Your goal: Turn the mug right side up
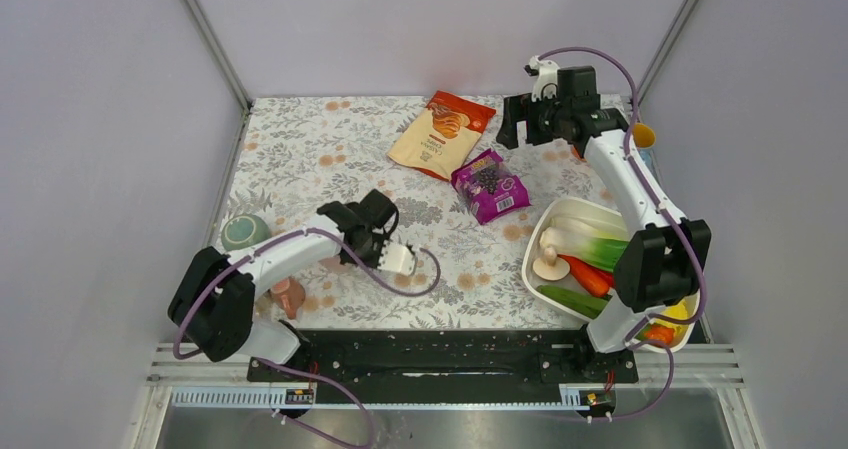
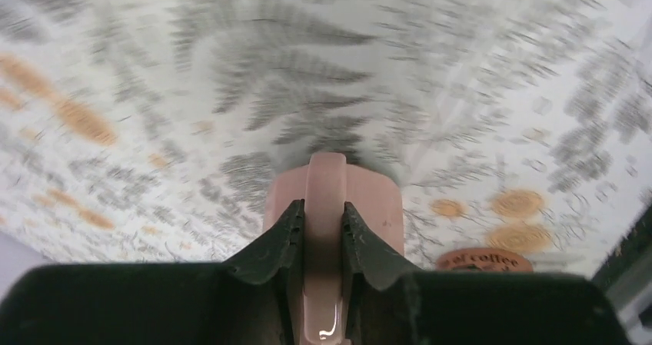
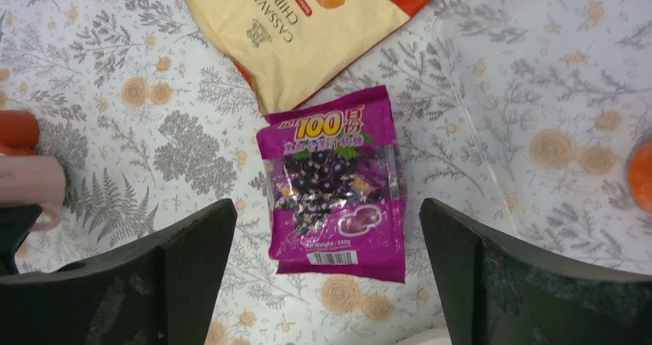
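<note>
The pink mug (image 2: 378,207) is held in my left gripper (image 2: 323,208), whose fingers are shut on its handle. The patterned table surface behind it is blurred in the left wrist view. In the top view my left gripper (image 1: 338,215) is left of the table's middle, and the mug is hidden under it. A bit of the mug shows at the left edge of the right wrist view (image 3: 31,182). My right gripper (image 1: 530,119) is open and empty, high over the back of the table, right of the middle; the right wrist view (image 3: 327,207) shows it above a purple candy pack.
A purple candy pack (image 1: 490,185) and a cassava chips bag (image 1: 440,132) lie at the back centre. A white dish (image 1: 563,212) of vegetables stands at the right. A green cup (image 1: 245,231) and a pinkish object (image 1: 288,295) lie near the left arm.
</note>
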